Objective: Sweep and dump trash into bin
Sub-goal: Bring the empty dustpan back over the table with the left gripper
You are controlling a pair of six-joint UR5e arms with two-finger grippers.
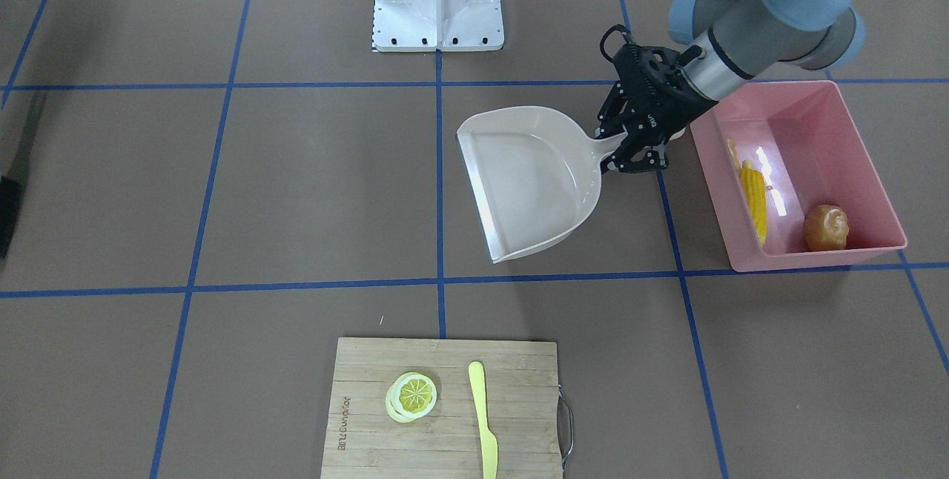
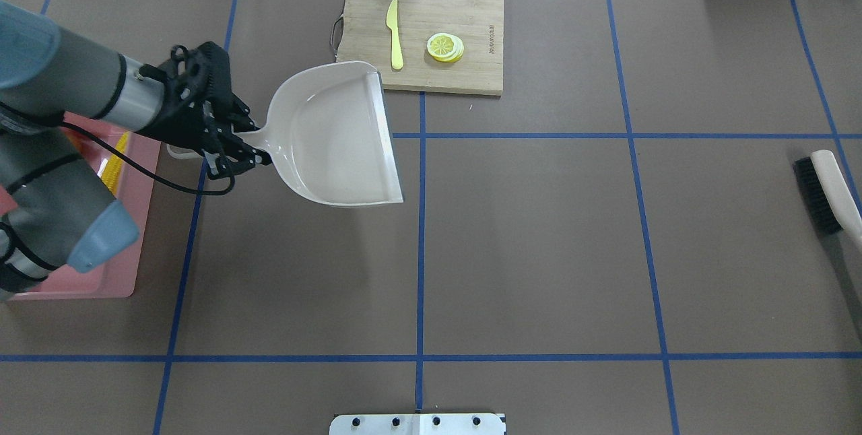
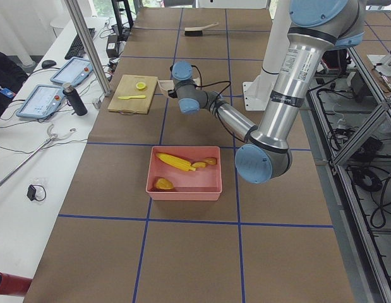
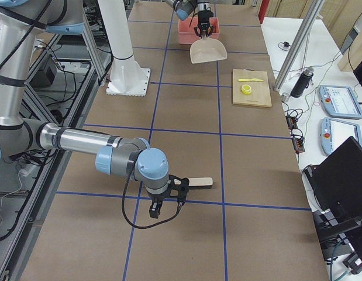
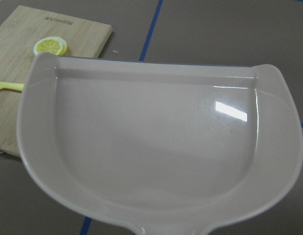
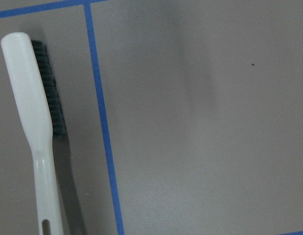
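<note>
Brown paper covers the table (image 1: 296, 190), ruled into large squares by blue tape lines. My left gripper (image 1: 636, 151) is clamped on the handle of the beige dustpan (image 1: 530, 182), fingers closed around it just where the handle meets the pan. In the front-facing view the pan spreads out to the left of the gripper, its straight open lip facing the lower left of the frame. In my left wrist view its glossy floor is bare.

Wide brown paper lies open beyond the lip, across the middle of the table. Just right of the gripper in that front view sits the pink bin (image 1: 815, 260), near the pan's handle but apart from it. Inside it, the corn cob (image 1: 755, 201) lies along the left wall, the potato-like lump (image 1: 825, 228) sits in the lower corner, and the ginger root (image 3: 206, 163) lies by the cob's far end.

At the bottom centre lies the bamboo cutting board (image 1: 519, 390), carrying a lemon slice (image 1: 411, 395) and a pale yellow knife (image 1: 483, 420), well apart from the bin.

My right gripper (image 4: 164, 209) hangs at the other end of the table, just beside the brush (image 6: 34, 122), which lies flat on the paper. Its fingers are spread wide.
</note>
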